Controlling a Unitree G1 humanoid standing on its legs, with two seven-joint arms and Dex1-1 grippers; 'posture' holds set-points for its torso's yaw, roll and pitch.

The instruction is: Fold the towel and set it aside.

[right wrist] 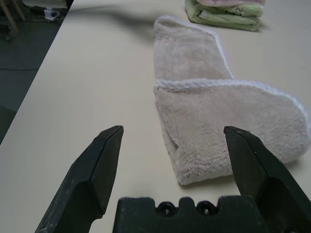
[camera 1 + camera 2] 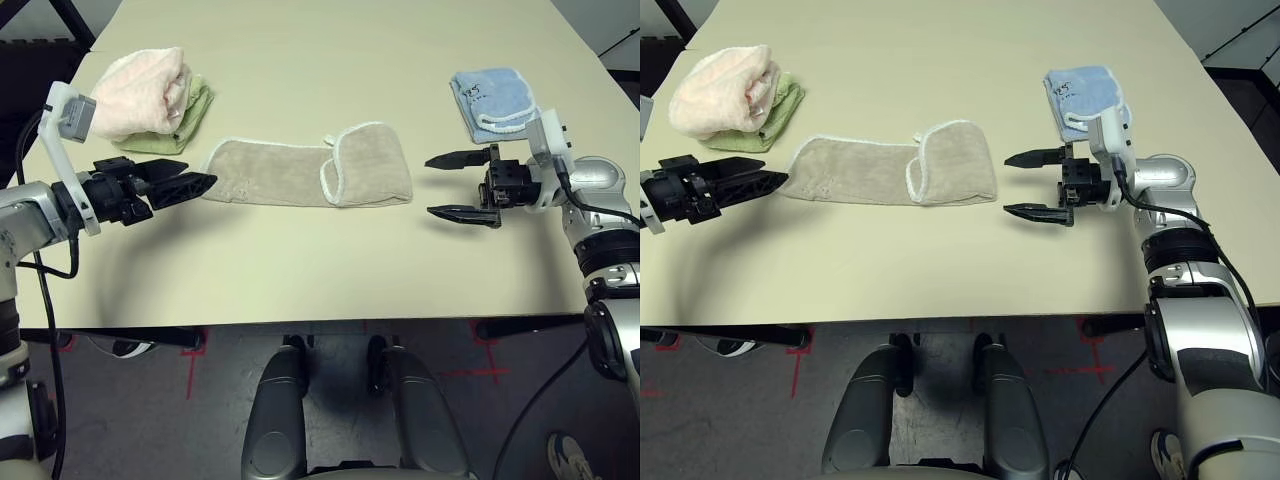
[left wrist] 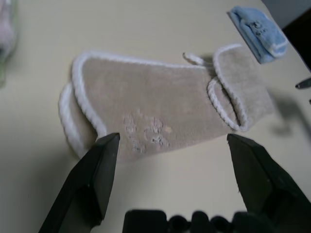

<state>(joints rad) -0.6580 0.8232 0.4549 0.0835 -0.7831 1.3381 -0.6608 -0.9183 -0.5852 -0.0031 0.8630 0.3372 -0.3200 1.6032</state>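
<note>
Both sets of jaws stand wide apart and hold nothing. The left gripper [image 2: 195, 184] hovers just off the towel's left end, pointing right. The right gripper [image 2: 447, 186] faces it from beyond the towel's right end, a short gap away. Between them the towel [image 2: 300, 172] lies flat on the table [image 2: 320, 270], a long strip with its right end folded over. Far left, a pink towel [image 2: 145, 92] sits on a green one [image 2: 180, 130]. Far right lies a blue towel [image 2: 492, 100].

The open right tool [image 1: 172, 141] faces the folded towel [image 1: 218, 121], apparently without contact.
</note>
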